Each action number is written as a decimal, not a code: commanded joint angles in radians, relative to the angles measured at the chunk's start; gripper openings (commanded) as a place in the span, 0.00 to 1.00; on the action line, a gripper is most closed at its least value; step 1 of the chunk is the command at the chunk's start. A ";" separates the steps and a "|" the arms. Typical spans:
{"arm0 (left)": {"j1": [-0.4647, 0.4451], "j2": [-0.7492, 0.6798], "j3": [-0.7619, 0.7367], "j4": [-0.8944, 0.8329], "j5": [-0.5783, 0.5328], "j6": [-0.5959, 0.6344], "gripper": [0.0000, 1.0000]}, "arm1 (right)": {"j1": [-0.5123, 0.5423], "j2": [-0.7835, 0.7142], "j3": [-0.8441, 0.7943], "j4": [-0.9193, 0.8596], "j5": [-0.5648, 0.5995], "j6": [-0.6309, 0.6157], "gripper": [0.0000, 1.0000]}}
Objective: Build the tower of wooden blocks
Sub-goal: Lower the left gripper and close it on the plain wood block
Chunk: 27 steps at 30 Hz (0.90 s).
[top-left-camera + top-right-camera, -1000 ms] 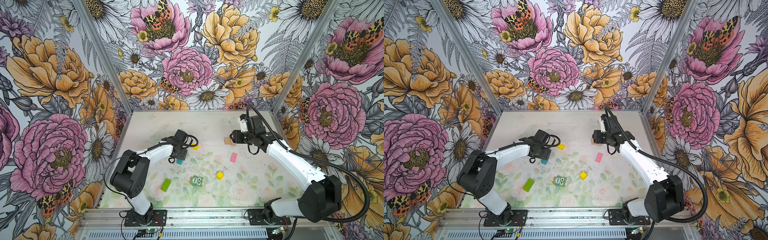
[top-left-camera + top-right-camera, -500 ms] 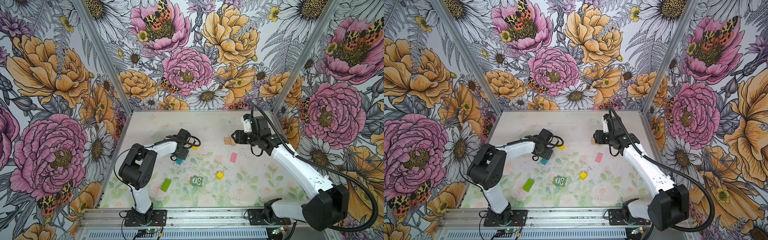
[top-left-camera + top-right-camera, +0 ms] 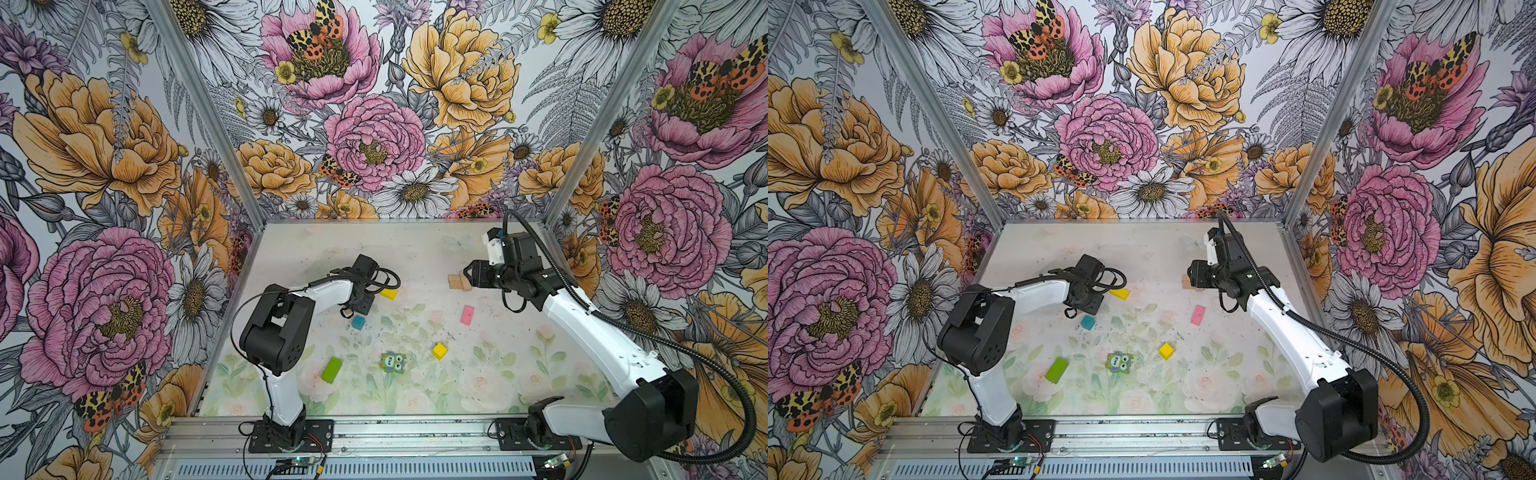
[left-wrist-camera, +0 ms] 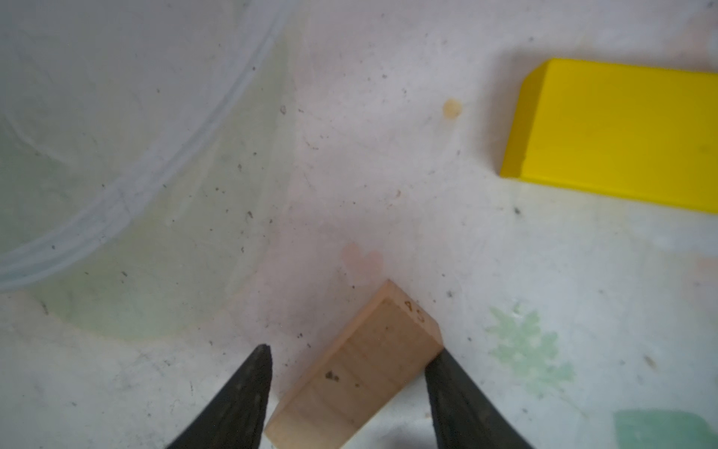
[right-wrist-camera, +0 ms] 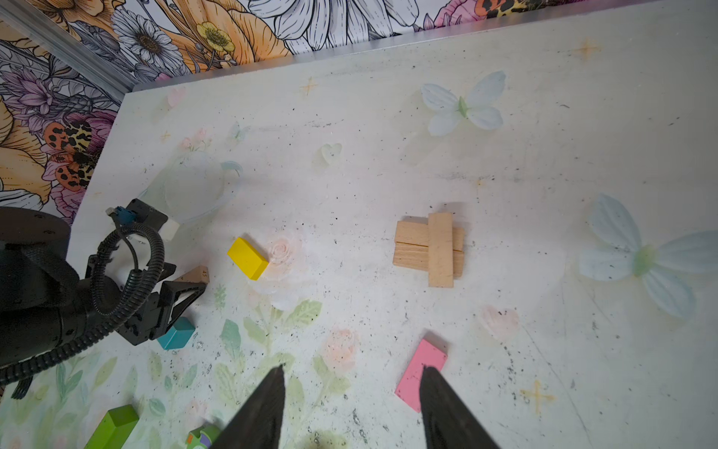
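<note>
1. Table (image 3: 332, 249): pale floral print, speckled with dirt; blocks scattered on it
2. Right gripper (image 5: 352, 367): jaws spread, nothing between them. It sits just beside the tower in both top views
3. Left gripper (image 4: 353, 348): fingers either side of the tan bar, one finger (image 4: 447, 373) touching its far corner. A firm pinch cannot be told
4. Tower (image 5: 431, 248): far right of the table. Two tan bars lie side by side and a third is laid flat across them at a right angle. It is partly hidden behind the right gripper in a top view (image 3: 456, 282), and clear ahead of the fingertips in the right wrist view
5. Lime block (image 3: 331, 370): front left, long axis slanting
6. Yellow bar (image 4: 621, 136): just beyond the left gripper, one end cut off in the wrist view
7. Tan bar (image 4: 361, 369): lies diagonally between the left fingers, near end cut off; the mark on its end face is unreadable
8. Pink block (image 5: 425, 355): flat, one corner hidden behind a right finger
9. Owl block (image 3: 392, 362): front centre
10. Teal block (image 3: 358, 322): just beside the left gripper
11. Yellow cube (image 3: 439, 351): right of the owl block
</note>
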State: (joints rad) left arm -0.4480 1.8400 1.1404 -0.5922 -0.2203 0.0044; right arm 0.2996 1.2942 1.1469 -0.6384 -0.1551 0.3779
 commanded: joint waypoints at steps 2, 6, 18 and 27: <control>0.006 -0.002 -0.031 -0.004 0.038 -0.029 0.49 | -0.006 -0.029 -0.014 -0.004 -0.003 0.013 0.58; 0.009 -0.004 -0.039 -0.004 0.050 -0.047 0.47 | -0.006 -0.039 -0.024 -0.004 -0.003 0.015 0.58; 0.019 -0.084 -0.062 -0.034 0.125 -0.160 0.53 | -0.007 -0.058 -0.040 -0.003 -0.020 0.032 0.58; 0.017 -0.074 -0.060 -0.029 0.150 -0.164 0.44 | -0.006 -0.089 -0.050 -0.007 -0.033 0.039 0.58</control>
State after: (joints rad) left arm -0.4351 1.7630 1.0740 -0.6250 -0.1051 -0.1490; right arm 0.2996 1.2480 1.1011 -0.6464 -0.1745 0.4038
